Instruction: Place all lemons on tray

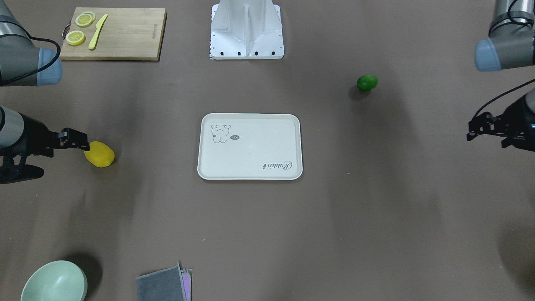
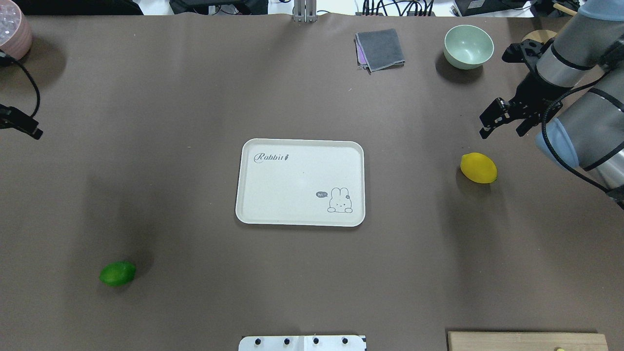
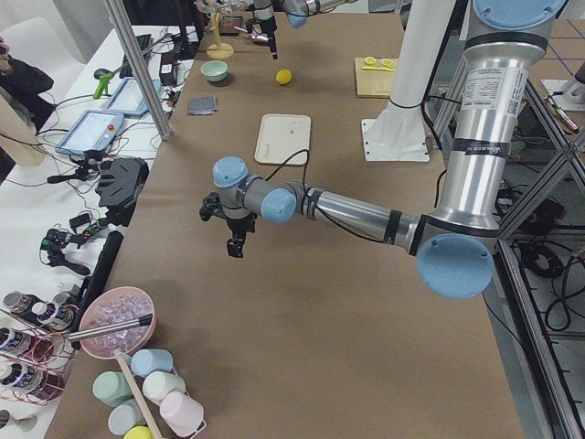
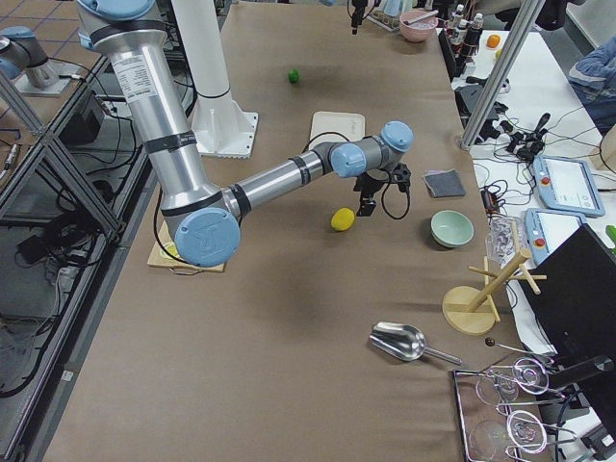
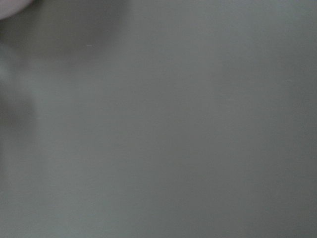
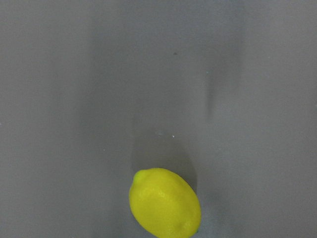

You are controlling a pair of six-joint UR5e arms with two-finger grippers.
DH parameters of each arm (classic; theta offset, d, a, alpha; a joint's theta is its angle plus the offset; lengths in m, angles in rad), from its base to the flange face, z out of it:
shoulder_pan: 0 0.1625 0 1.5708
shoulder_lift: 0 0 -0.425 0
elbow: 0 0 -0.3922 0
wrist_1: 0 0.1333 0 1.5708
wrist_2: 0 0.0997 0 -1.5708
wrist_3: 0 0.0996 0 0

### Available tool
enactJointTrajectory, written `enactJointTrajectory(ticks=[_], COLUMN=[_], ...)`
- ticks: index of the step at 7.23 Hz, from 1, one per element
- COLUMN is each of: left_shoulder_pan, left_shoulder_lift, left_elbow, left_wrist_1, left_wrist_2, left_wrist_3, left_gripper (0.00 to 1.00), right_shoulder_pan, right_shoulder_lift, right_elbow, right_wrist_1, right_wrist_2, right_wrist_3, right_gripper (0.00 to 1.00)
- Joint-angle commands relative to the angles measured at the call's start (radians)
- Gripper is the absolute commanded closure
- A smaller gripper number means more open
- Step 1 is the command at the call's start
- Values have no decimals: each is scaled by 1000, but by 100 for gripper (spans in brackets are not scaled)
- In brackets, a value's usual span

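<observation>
Brown table point(image 1: 376, 217), front-facing view: off-white tray point(image 1: 250, 146) at centre. Yellow lemon point(image 1: 99, 154) lies on the table, well off the tray toward the robot's right. Green lemon point(image 1: 367, 82) also lies on the table, well off toward the robot's left and nearer the base. Left gripper point(image 1: 487, 140) hangs over the table, far from both fruits, fingers apart, nothing between them. Cutting board point(image 1: 125, 35) with lemon slices point(image 1: 79, 29) and a yellow knife point(image 1: 98, 31) sits in a corner; a green bowl point(image 1: 54, 282) and a grey cloth point(image 1: 163, 286) lie on the operators' side.

Overhead: right gripper point(image 2: 502, 127) hangs near the yellow lemon, on its far side, fingers spread, holding nothing.

Right side view: that gripper points down just beside the fruit; contact can't be judged.

Right wrist: yellow lemon low in frame, on bare table.

Left wrist: blurred grey surface only.
</observation>
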Motion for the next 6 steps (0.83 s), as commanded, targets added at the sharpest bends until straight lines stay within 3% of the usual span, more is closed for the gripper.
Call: enactJointTrajectory(ticks=[1,6], left_shoulder_pan=[103,372], left_shoulder_lift=[-9,61], left_elbow=[-81,-310], left_wrist_1=[0,-6], left_wrist_2=[2,52], left_wrist_3=[16,17], left_gripper=[2,2], right_shoulder_pan=[-17,-57], right_shoulder_lift=[15,15], right_elbow=[-67,-91], right_wrist_1=[70,71], right_wrist_2=[-3,-10], right_wrist_3=[-207,-398], right_gripper=[3,4])
